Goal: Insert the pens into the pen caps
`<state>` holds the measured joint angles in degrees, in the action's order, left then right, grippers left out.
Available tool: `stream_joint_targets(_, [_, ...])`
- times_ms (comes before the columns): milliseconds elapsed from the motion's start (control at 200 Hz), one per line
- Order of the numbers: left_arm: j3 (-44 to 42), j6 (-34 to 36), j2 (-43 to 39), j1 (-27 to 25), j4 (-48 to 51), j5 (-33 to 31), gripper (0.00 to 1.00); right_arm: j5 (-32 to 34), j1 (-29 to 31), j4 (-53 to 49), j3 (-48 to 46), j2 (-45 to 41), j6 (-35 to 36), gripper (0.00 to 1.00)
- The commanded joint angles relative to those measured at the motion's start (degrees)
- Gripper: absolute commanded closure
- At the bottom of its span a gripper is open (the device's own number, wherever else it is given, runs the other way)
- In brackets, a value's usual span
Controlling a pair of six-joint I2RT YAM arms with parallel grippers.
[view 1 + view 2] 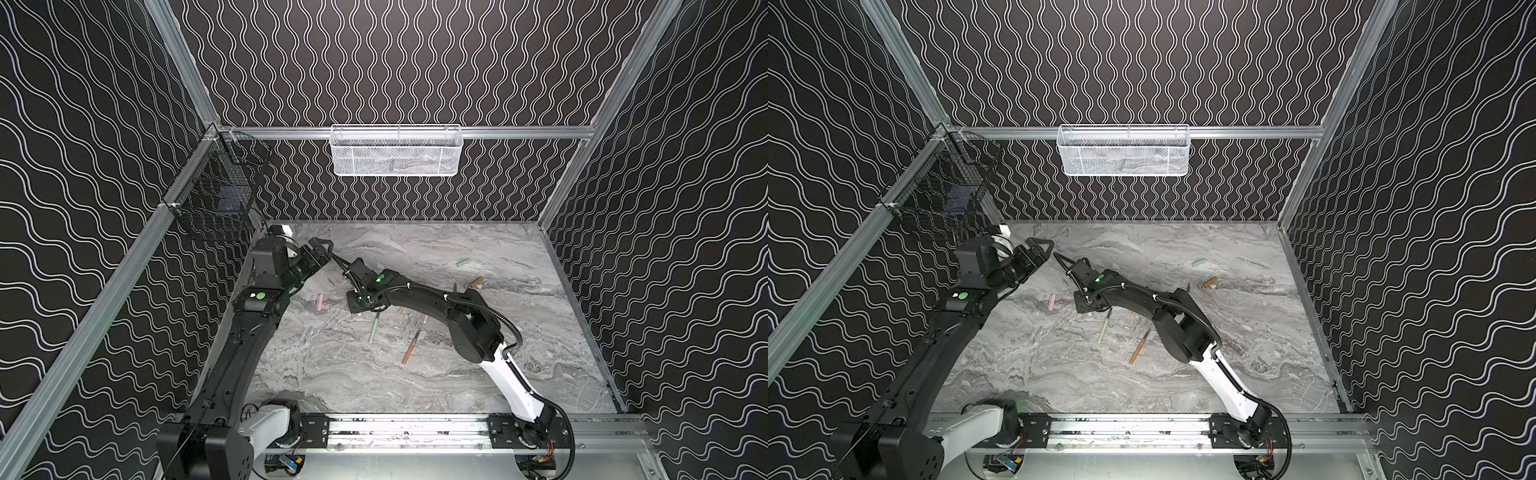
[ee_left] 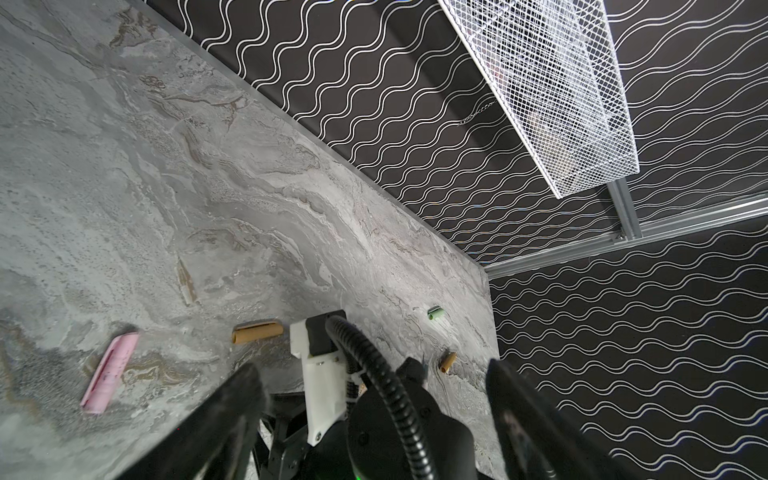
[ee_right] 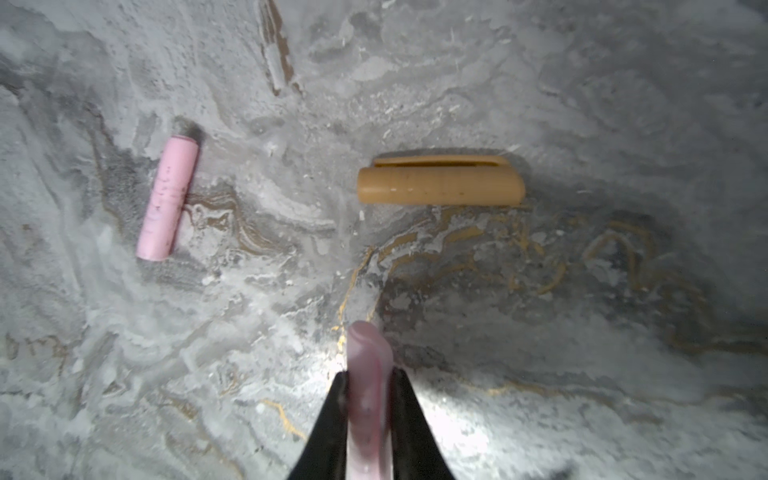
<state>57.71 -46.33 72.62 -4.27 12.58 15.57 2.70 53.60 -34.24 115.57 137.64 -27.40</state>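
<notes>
At the table's point(image 1: 457, 374) ten o'clock, the left gripper point(image 1: 326, 248) gapes empty. Beside it, the right gripper point(image 3: 370, 374) clamps a pale pink stick point(image 3: 368, 345), pen or cap unclear.

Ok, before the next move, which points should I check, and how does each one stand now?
1. Right gripper closed on the pink piece: ok.
2. Whether the held piece is a pen or a cap: cannot tell, it is blurred.
3. Pink cap lying free on the table: ok.
4. Tan-orange cap lying apart from the pink cap: ok.
5. Left gripper open with nothing between its fingers: ok.
6. Matching part held ready by the left gripper: not ok, it holds nothing.
</notes>
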Motion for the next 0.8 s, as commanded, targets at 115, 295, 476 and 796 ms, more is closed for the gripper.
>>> stream_joint_targets(115, [-0.2,-0.1,0.3,0.1,-2.4,0.1,0.13,1.8,-0.1,1.0,-2.4,-1.9,-0.1,0.8])
stream_joint_targets(295, [-0.1,0.0,0.2,0.1,-2.5,0.2,0.13,2.4,-0.7,1.4,-4.0,-2.6,-0.4,0.8])
stream_joint_targets(476, [-0.1,-0.1,0.2,0.1,-2.6,0.2,0.12,2.5,-1.5,2.7,-6.4,-4.7,-0.5,0.79])
stream_joint_targets(796, [-0.4,-0.3,0.6,0.1,-3.2,0.7,0.13,2.7,-4.1,5.0,-12.9,-10.4,-1.4,0.79])
